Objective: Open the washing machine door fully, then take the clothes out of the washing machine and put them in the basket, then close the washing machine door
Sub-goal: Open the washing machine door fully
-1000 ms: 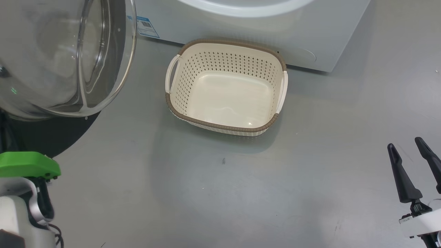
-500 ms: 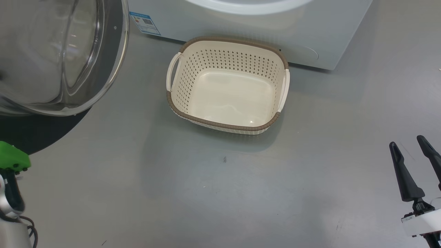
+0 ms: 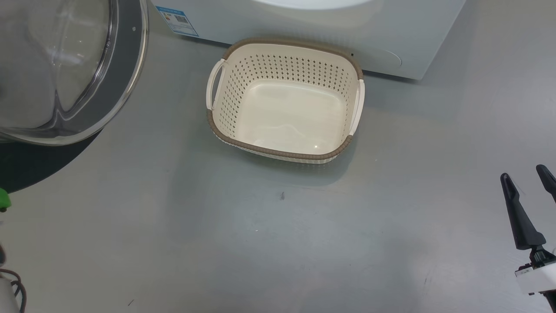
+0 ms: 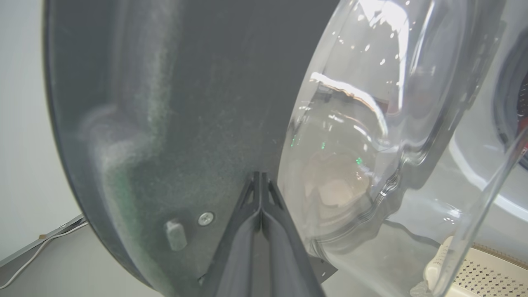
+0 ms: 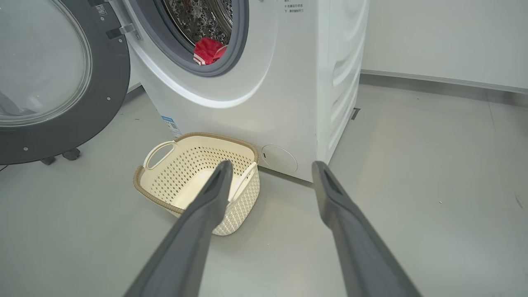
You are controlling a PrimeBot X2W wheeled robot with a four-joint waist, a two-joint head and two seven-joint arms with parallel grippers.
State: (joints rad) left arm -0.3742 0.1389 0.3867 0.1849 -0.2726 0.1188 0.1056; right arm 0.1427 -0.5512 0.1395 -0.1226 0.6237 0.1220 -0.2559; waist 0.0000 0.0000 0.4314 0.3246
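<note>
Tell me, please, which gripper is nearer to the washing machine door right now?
Left. The left gripper, shut, sits close against the dark rim of the door; the right gripper hangs open far to the door's right.

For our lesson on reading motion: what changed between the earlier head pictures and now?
The door has swung further left, opening wider, the shut left end effector at its dark rim; the left arm's green part has nearly left the view. Nothing was grasped or released. The camera shifted slightly. The empty basket stays before the washer; the right end effector stays open.
</note>
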